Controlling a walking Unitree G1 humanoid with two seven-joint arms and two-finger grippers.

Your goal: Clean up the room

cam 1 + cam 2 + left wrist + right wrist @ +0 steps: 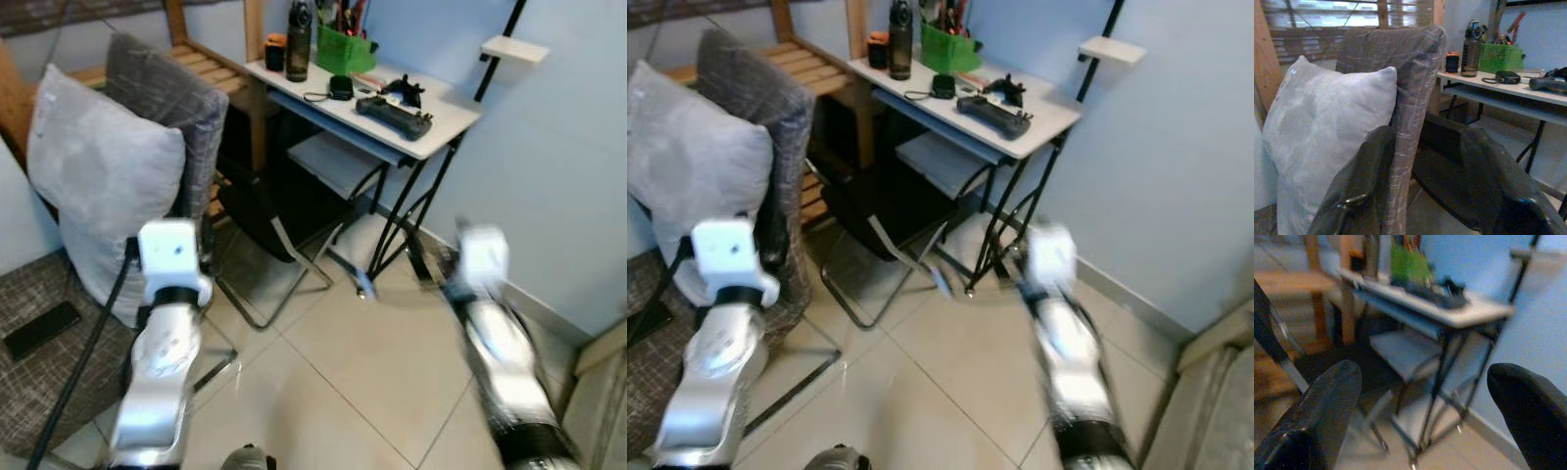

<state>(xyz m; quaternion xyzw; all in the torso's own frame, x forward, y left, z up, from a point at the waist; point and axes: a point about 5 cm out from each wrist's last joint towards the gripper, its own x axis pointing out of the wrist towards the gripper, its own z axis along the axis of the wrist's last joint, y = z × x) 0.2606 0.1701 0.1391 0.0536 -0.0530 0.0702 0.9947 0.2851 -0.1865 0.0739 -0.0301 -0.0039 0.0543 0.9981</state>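
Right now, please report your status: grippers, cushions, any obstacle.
Left gripper open, fingers either side of grey cushion. Right gripper open, empty, facing white desk. Pale pillow beside it. Folding chair ahead.

Pale grey pillow (98,186), grey checked cushion (1410,88) (faint plaid lines), green basket (345,51), white desk (441,113)

Matt grey cloth pillow (98,176); glossy pale floor tiles (362,382); slatted bare-wood bench (211,64)
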